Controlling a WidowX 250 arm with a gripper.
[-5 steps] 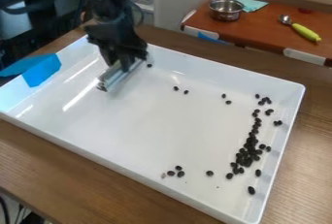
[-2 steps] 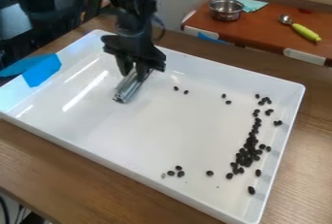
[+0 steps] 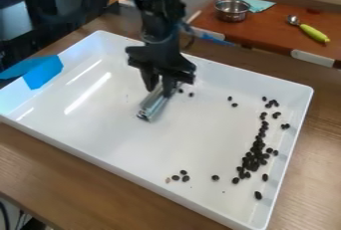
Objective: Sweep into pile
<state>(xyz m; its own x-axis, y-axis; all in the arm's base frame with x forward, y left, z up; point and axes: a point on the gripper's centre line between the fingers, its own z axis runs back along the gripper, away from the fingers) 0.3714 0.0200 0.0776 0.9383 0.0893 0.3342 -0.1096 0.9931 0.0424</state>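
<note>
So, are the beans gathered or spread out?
Spread: most beans form a ragged band near one wall of the tray; others lie apart.

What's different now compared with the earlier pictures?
The end effector has moved rightward and nearer the camera across the white tray, carrying the silver bar with it, toward the dark beans. Nothing was newly grasped or let go: it had the bar throughout. The long cluster of beans along the tray's right side and the few scattered near the front edge stayed put.
</note>
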